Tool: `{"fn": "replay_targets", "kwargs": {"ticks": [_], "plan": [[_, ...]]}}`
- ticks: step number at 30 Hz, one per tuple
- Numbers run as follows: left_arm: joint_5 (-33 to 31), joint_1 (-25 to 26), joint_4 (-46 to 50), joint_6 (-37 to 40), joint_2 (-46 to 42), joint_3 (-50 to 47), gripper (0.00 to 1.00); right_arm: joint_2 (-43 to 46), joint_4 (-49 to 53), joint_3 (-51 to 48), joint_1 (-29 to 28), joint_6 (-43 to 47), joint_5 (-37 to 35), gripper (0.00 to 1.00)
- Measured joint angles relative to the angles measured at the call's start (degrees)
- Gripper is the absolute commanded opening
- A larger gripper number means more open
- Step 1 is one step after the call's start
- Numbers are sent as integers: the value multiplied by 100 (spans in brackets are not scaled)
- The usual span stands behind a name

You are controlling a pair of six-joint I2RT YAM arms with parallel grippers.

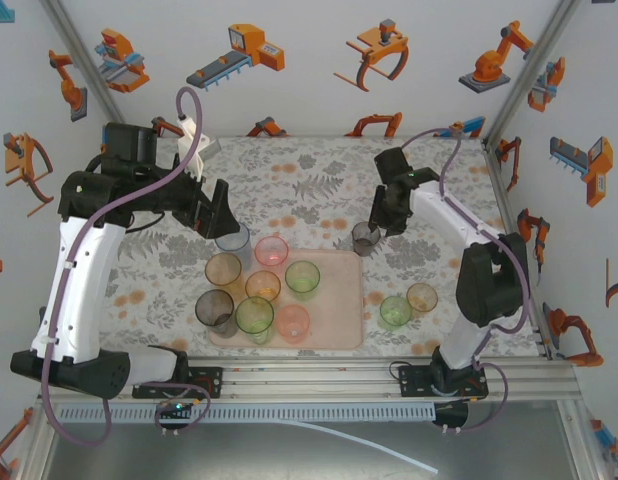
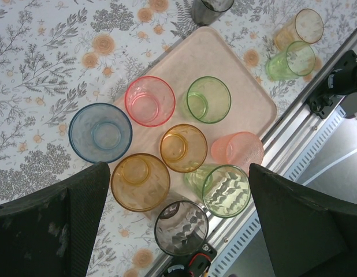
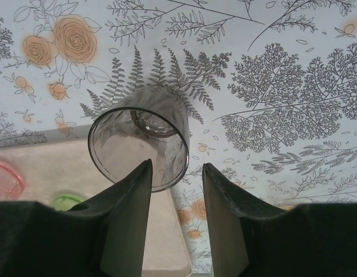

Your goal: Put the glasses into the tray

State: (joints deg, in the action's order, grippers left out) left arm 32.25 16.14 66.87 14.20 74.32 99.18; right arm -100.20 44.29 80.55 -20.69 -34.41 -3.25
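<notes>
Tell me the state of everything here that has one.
tray: partly filled, room left.
grey tumbler: upright, on the table beside tray.
green tumbler, orange tumbler: upright on the table, outside tray.
left gripper: open, empty.
right gripper: open, astride grey tumbler's rim.

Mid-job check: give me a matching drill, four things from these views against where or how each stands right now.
1 left claw
2 right claw
3 pink-rimmed glass
4 green and orange pair

A on the tray
B fingers astride a grey glass wall
C on the tablecloth right of the tray
D wide open above the grouped glasses

Pairs: 1-D, 2-B, 3-A, 4-C
</notes>
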Motion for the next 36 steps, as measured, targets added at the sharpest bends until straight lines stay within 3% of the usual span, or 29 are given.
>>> {"fn": "replay_targets", "kwargs": {"ticks": [36], "plan": [[15,0,-2,0,0,-35,97,-671,-177,2,0,136,-192,28]]}}
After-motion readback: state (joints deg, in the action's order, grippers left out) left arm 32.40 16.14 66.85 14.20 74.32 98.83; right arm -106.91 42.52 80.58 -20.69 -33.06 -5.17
